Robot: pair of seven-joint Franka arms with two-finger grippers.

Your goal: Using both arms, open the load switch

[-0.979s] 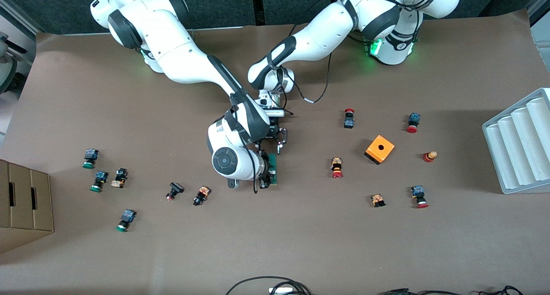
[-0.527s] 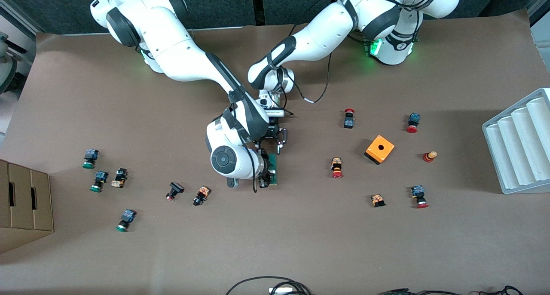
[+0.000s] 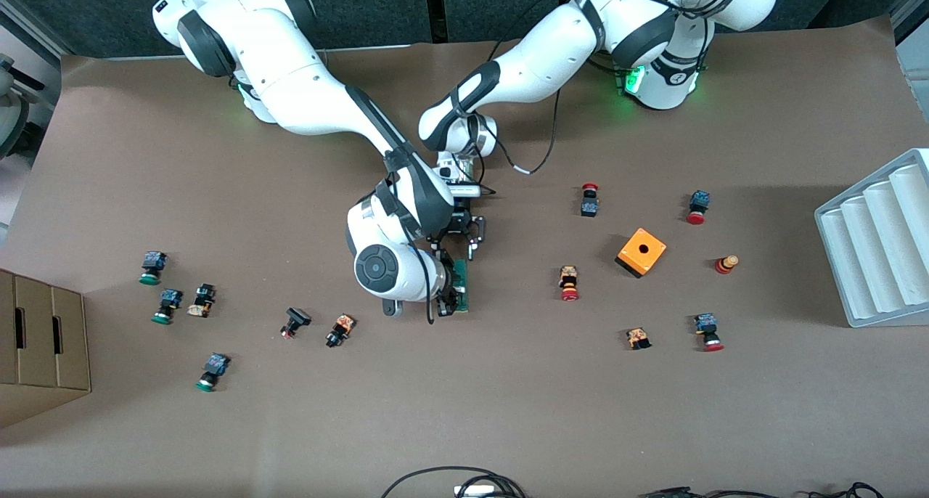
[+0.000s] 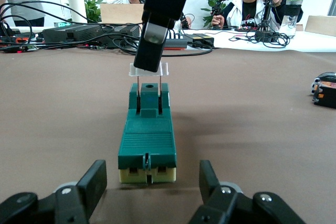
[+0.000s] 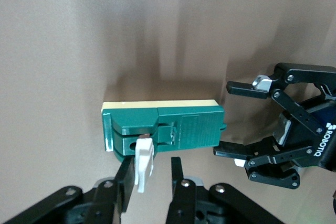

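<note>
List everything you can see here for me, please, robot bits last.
load switch: one, dark green with a white lever, mid-table
push-buttons: about twelve, red-, green- or dark-capped, scattered toward both ends
cube with a hole: one, orange, toward the left arm's end
ridged tray: one, white, at the left arm's end
cardboard box: one, brown, at the right arm's end
table: one, brown
left gripper: black, open at the switch's plain end
right gripper: black, part open around the white lever

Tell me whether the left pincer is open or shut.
Open. The left wrist view shows the left pincer with its fingers wide apart, flanking one end of the switch without touching it.
</note>
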